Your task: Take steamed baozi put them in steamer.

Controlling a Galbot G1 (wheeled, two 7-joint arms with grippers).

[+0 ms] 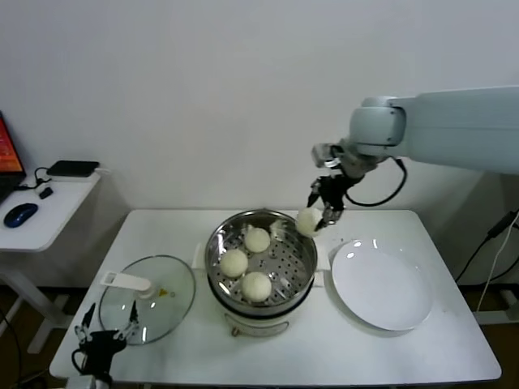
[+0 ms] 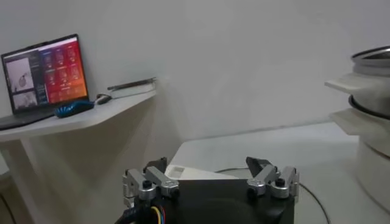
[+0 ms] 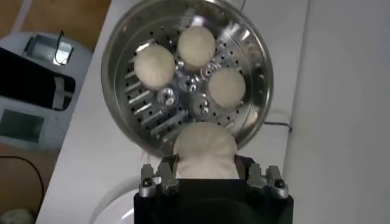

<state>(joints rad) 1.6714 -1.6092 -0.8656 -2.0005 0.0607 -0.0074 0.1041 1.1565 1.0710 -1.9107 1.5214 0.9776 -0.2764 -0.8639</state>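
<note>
From the right wrist, the right gripper (image 3: 206, 173) is clamped on a smooth cream baozi (image 3: 205, 151) above the right rear rim of the steamer (image 3: 256, 91) — shiny perforated steel holding three buns (image 3: 196, 45). The head view shows the round white plate (image 1: 381, 288), right, and the left gripper (image 1: 104, 332) parked low-left, fingers spread.

The steamer (image 1: 261, 263) stands in the middle of the counter (image 1: 422, 348). Three steamed baozi (image 1: 257, 239) lie inside it on the tray. A fourth baozi (image 1: 307, 221) is in the right gripper (image 1: 321, 217), above the steamer's right rear rim. The plate (image 1: 381, 288) lies right of the steamer, the glass lid (image 1: 147, 298) left. The left gripper (image 1: 104, 334) rests at the counter's front left corner.
</note>
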